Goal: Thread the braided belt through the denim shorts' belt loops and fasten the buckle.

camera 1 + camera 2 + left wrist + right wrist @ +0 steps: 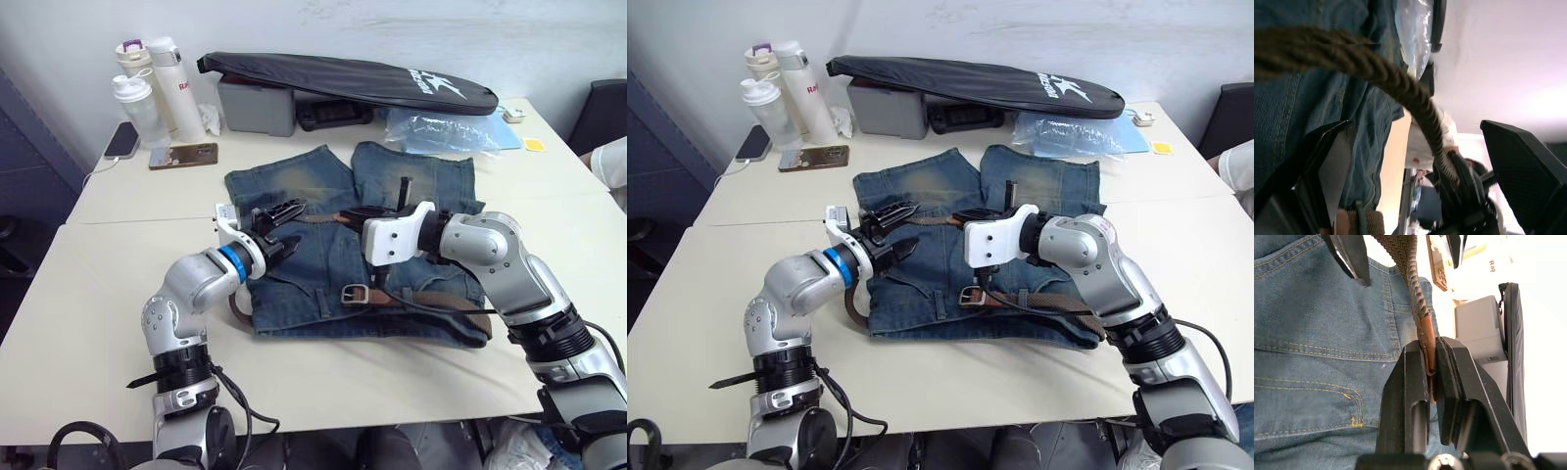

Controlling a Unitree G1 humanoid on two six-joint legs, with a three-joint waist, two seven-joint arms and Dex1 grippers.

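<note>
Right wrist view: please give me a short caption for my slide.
Right gripper shut on the reddish-brown tip of the braided belt, held above the denim shorts.

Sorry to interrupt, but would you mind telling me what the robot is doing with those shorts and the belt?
The robot is working a dark-brown braided belt around faded blue denim shorts lying flat on the cream table. Its right end effector is shut on the belt's reddish-brown tip, while the left end effector is open beside the strap. The small silver rectangular buckle lies unfastened near the waistband, so buckling is not yet done.
</note>
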